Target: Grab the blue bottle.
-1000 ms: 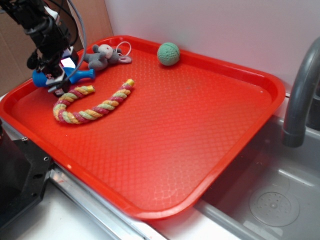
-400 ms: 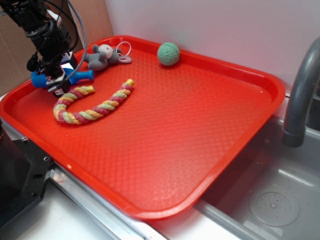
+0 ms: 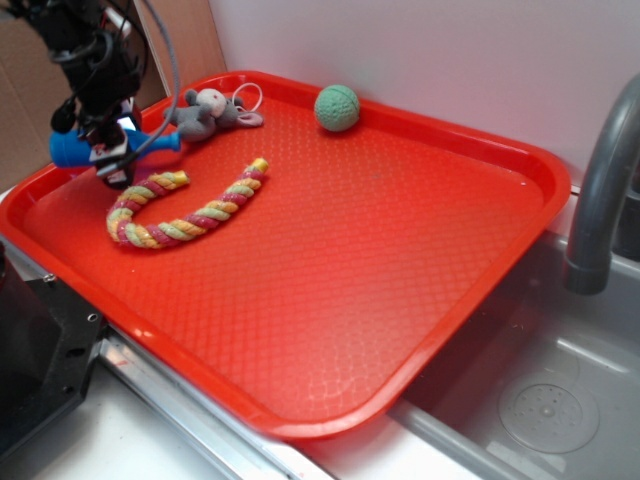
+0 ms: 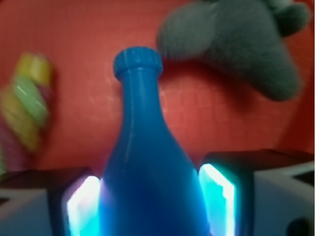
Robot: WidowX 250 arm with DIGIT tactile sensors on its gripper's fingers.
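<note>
exterior: end effector (image 3: 103,150) pinches the blue bottle (image 3: 75,148) at the far left corner of the red tray (image 3: 400,260), neck toward the grey plush toy (image 3: 205,111); rope (image 3: 185,210) just near of it.
wrist: blue bottle (image 4: 147,167) clamped between both pads (image 4: 216,194), lip near the grey plush toy (image 4: 236,44).

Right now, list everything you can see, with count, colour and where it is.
blue bottle: one, bright blue, far left corner of the tray, held between the tool's fingers
plush toy: one, grey, back left of tray
rope: one, multicoloured braid, curved, left part of tray
ball: one, green, back edge of tray
tray: one, red, over the sink
faucet: one, grey, right
tool: one, black, shut on the bottle's body
</note>
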